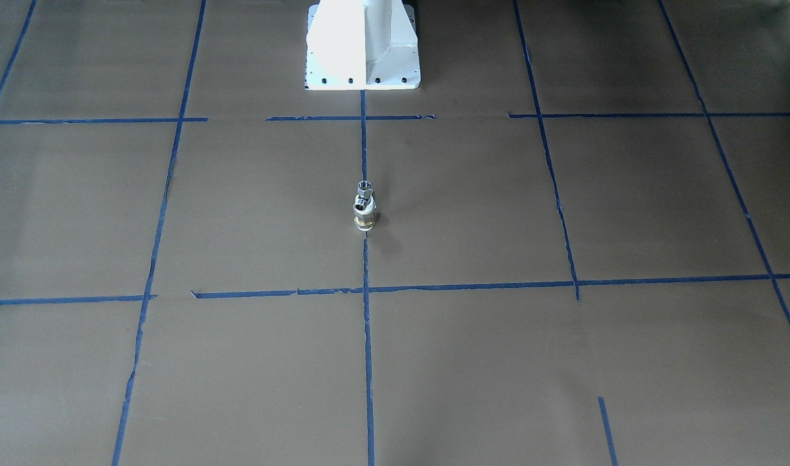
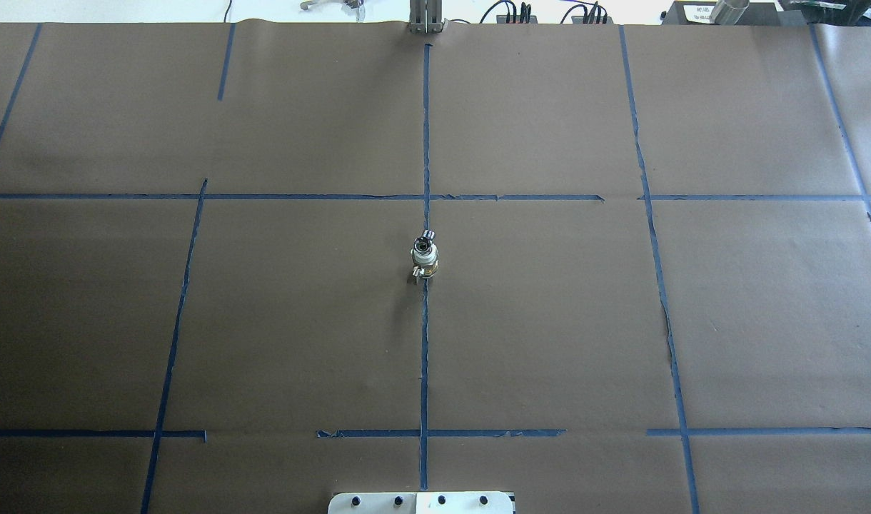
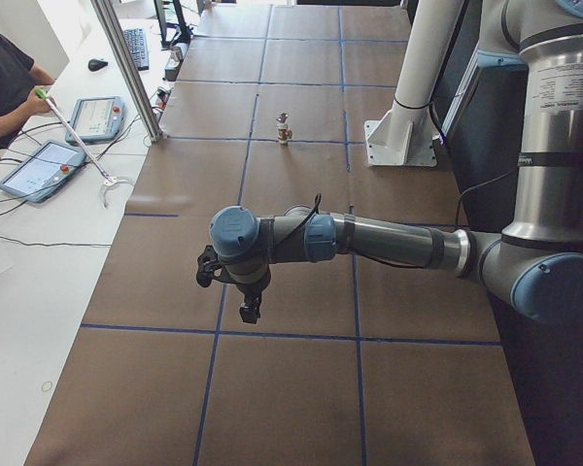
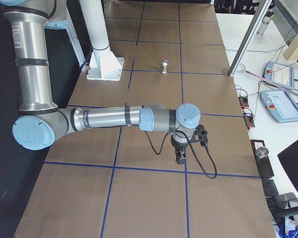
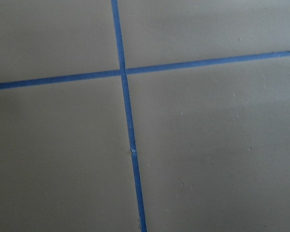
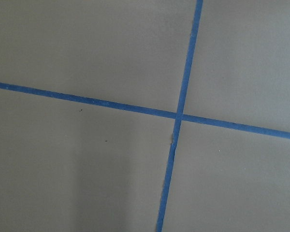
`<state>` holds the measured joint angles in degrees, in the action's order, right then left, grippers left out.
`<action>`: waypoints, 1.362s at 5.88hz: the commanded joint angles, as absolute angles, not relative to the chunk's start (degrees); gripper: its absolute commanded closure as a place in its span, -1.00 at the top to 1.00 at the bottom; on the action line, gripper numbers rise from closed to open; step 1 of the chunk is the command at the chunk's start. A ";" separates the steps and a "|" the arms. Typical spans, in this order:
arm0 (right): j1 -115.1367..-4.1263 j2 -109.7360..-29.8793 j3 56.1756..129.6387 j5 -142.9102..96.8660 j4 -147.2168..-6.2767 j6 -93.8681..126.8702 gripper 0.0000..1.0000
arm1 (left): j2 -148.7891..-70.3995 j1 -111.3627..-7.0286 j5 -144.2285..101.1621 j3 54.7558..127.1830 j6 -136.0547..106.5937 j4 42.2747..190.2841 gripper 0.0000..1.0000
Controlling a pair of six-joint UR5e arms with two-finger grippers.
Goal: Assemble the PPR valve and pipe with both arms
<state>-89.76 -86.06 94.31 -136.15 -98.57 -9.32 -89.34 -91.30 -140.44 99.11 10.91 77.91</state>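
Small metal valve (image 2: 424, 257) upright on centre blue tape line (image 2: 424, 357), brown table (image 2: 550, 321), white base plate (image 2: 421, 502) at bottom edge

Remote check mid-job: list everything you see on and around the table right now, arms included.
Small silver-and-brass metal valve fitting: one, upright on the table's centre tape line.
Brown paper-covered table: one, gridded with blue tape.
White metal pedestal base: one, at the table's robot-side edge.
Grey tablet-like teach pendants: two, on the white side bench.
Operator in black: one, at that bench.
Left arm: grey-silver, blue caps, stretched low over the table.
Right arm: the same, at the opposite end.
Left gripper, right gripper: black, pointing down, holding nothing visible; open or shut cannot be told.
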 commanded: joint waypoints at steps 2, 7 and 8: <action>-87.73 -86.13 94.22 -136.23 -99.67 -9.06 1.00 | -89.56 -91.23 -137.37 98.89 11.08 79.10 1.00; -87.45 -88.22 97.28 -137.01 -99.58 -8.17 1.00 | -86.77 -89.82 -137.28 99.92 10.20 81.02 1.00; -87.45 -88.24 97.56 -136.93 -99.49 -8.26 1.00 | -87.44 -89.74 -137.20 99.58 9.93 82.17 1.00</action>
<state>-87.46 -87.80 96.90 -136.82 -99.55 -8.23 -87.54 -89.78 -137.22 99.57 10.10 80.88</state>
